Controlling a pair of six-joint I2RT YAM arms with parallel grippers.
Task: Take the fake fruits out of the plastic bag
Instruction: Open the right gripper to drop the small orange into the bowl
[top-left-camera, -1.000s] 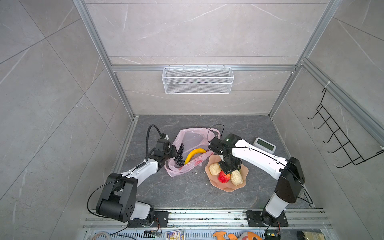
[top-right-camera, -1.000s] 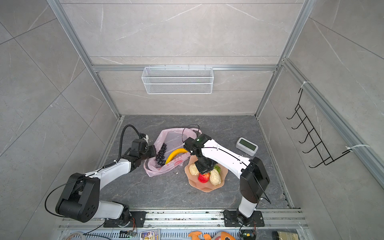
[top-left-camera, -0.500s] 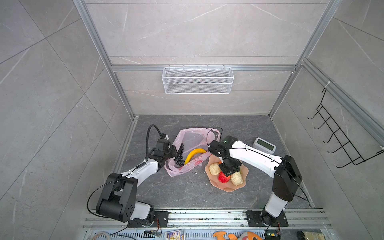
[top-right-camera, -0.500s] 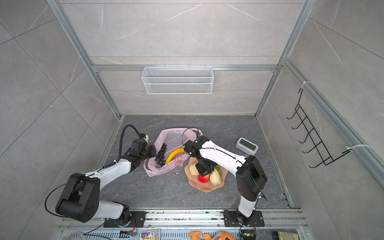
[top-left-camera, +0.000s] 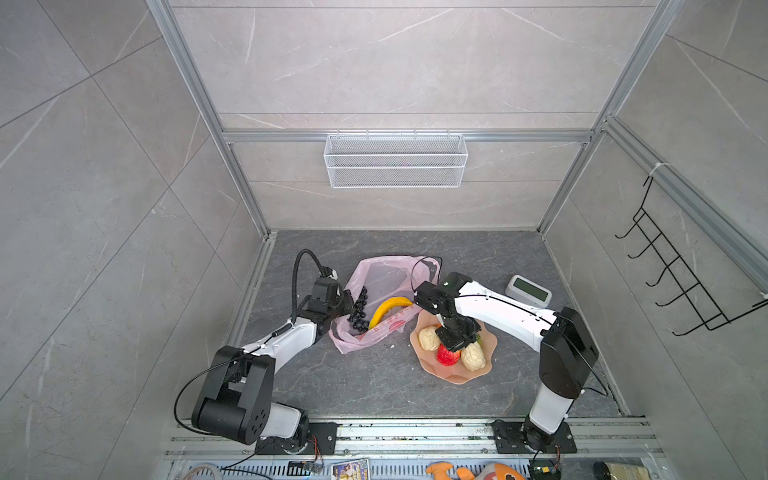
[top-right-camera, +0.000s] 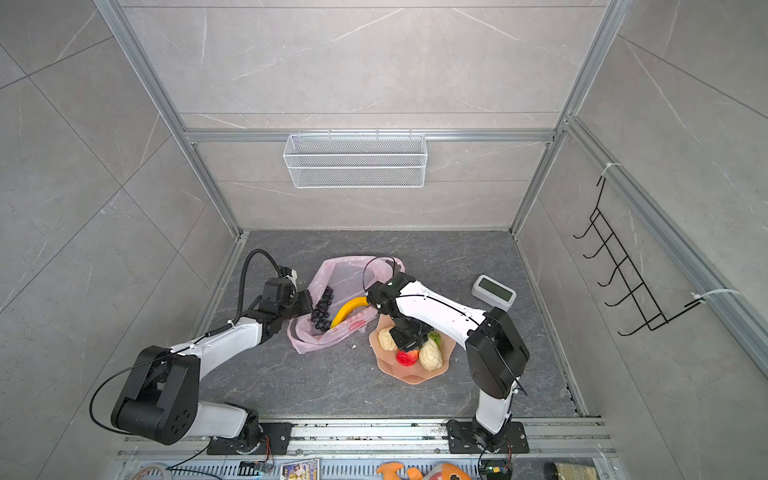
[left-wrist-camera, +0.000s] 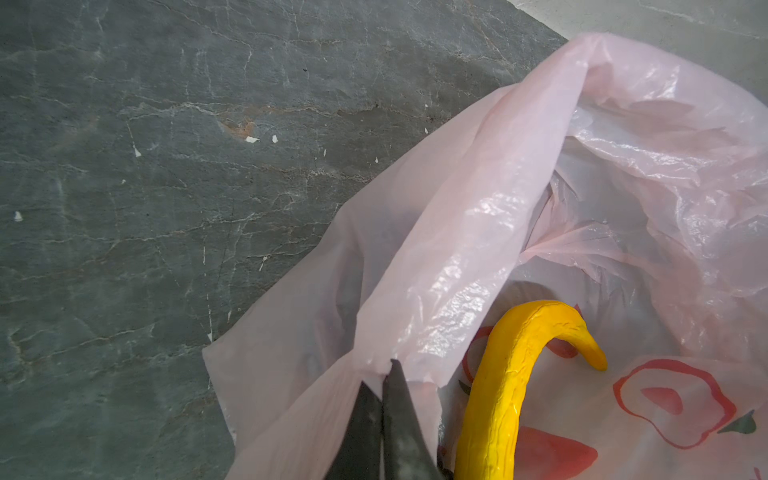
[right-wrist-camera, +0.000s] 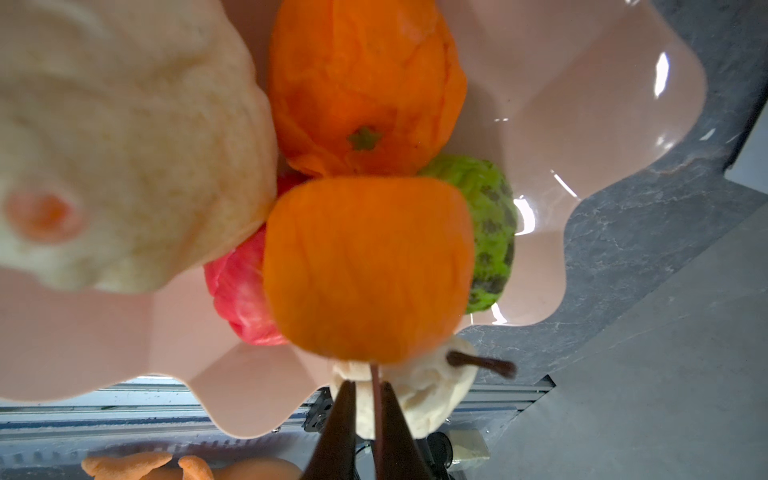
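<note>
Bag (left-wrist-camera: 478, 187) rim (thin) in left gripper (left-wrist-camera: 380, 374)

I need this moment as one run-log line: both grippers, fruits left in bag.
left gripper: shut on plastic bag | right gripper: over dish, tangerine at tips, grip unclear | in bag: banana, grapes

Plastic bag (top-left-camera: 386, 272): pale pink, crumpled, lying open.
Banana (top-left-camera: 388, 308), grape bunch (top-left-camera: 359, 311): in its mouth.
Apple (top-left-camera: 448, 357), tangerines (right-wrist-camera: 365, 83), green piece (right-wrist-camera: 488, 232), cream pieces (top-left-camera: 473, 358): heaped on peach dish (top-left-camera: 457, 377).
</note>
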